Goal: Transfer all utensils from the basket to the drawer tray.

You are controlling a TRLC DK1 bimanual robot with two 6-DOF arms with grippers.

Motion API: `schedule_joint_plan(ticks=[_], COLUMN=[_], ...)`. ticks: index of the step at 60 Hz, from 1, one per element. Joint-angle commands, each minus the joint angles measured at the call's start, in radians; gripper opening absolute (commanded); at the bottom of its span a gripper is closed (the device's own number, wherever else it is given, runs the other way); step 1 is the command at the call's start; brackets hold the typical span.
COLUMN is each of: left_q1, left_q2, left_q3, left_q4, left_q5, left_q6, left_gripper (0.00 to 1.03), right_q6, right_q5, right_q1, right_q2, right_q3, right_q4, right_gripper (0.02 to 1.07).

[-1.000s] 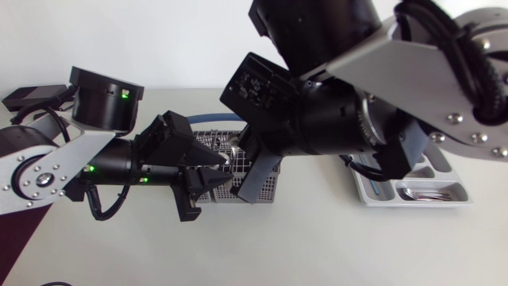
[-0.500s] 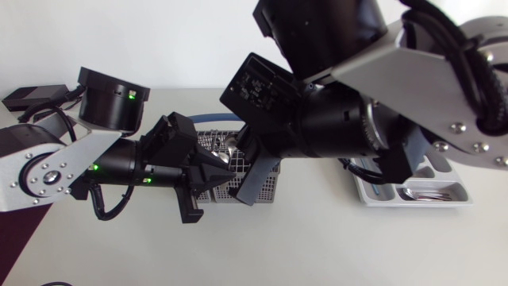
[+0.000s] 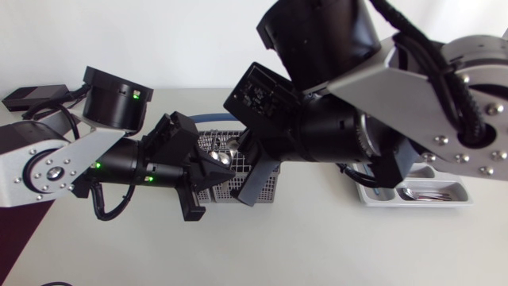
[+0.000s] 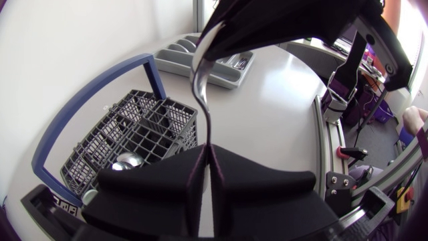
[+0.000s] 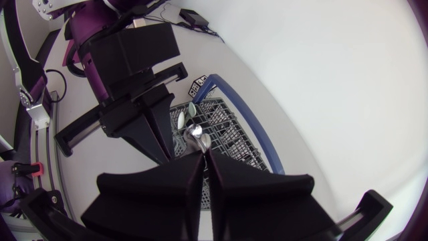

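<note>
A metal spoon [image 4: 199, 80] hangs in the air above the grey wire basket [image 3: 271, 187], held at both ends. My left gripper [image 4: 207, 151] is shut on its thin handle end. My right gripper [image 5: 202, 152] is shut on the other end, with the shiny bowl [image 5: 196, 136] showing just past its fingertips. In the head view the two grippers meet tip to tip over the basket, the left gripper [image 3: 216, 168] coming in from the left and the right arm hiding much of the basket. More utensils [image 4: 127, 161] lie in the basket [image 4: 154, 127]. The white drawer tray [image 3: 371, 195] sits at the right.
The basket has a blue hoop handle [image 4: 87, 100] arching over it. Some cutlery [image 3: 432, 195] lies in the tray's front compartment. A small black device [image 3: 32, 95] rests at the table's far left corner.
My left gripper's fingers have shut on the spoon's handle, and the left arm has edged a little to the right. My right gripper has kept its hold.
</note>
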Motion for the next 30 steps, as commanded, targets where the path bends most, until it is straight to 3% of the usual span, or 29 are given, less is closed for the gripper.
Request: schedule_joint_plan(ticks=[1,6,13,30], left_q1=[0.000,0.005,0.022,0.022], left_q2=[0.029,0.052,0.092,0.151], left_q3=[0.054,0.082,0.120,0.183], left_q4=[-0.006,-0.012,-0.004,0.099], left_q5=[0.005,0.007,0.007,0.005], left_q6=[-0.073,-0.116,-0.174,-0.332], left_gripper=[0.04,0.04,0.04,0.04], right_q6=[0.019,0.030,0.076,0.183], right_q5=[0.003,-0.003,-0.041,-0.256], right_q1=[-0.022,-0.037,-0.080,-0.212], right_q2=[-0.007,-0.010,-0.021,0.021], right_q3=[-0.021,-0.017,-0.013,0.036], right_q4=[0.021,0.025,0.028,0.019], right_gripper=[0.20,0.35,0.68,0.70])
